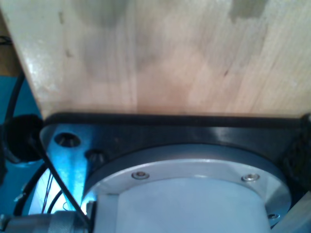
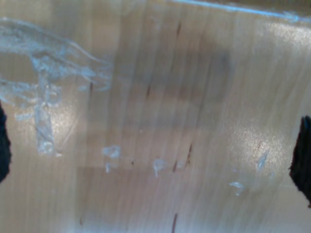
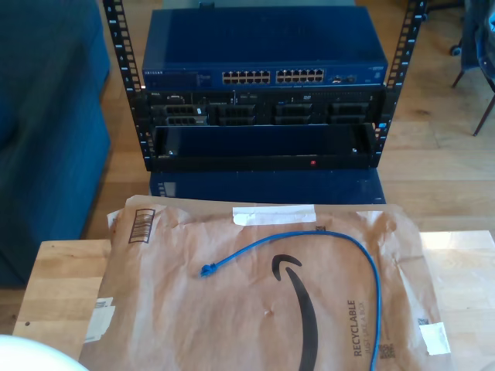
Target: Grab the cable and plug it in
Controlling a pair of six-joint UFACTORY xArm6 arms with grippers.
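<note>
The cable (image 3: 352, 255) lay untouched on a brown paper mailer (image 3: 232, 309) spread over the wooden table (image 3: 54, 270). One blue-booted plug (image 3: 207, 270) rested left of the mailer's middle in the exterior view, and the cord arched up and right, then ran down toward that view's lower edge.

The likeliest trouble, as I judged it, was the mailer — creased and loose, it could slide or buckle under a pinch, and so thin a cord could slip from the fingers. The far end trailing off could also drag or snag once the plug was lifted.

Beyond the table stood a rack (image 3: 263, 116) with a blue network switch (image 3: 263, 54), its row of ports (image 3: 272, 76) facing the camera. Nothing stood between cable and ports, though the gap past the table edge meant a long reach.

My first wrist view looked along bare wood toward an arm's grey base flange (image 1: 194, 189); my second showed wood with tape scraps (image 2: 46, 104). Both grippers' fingers were spread.
</note>
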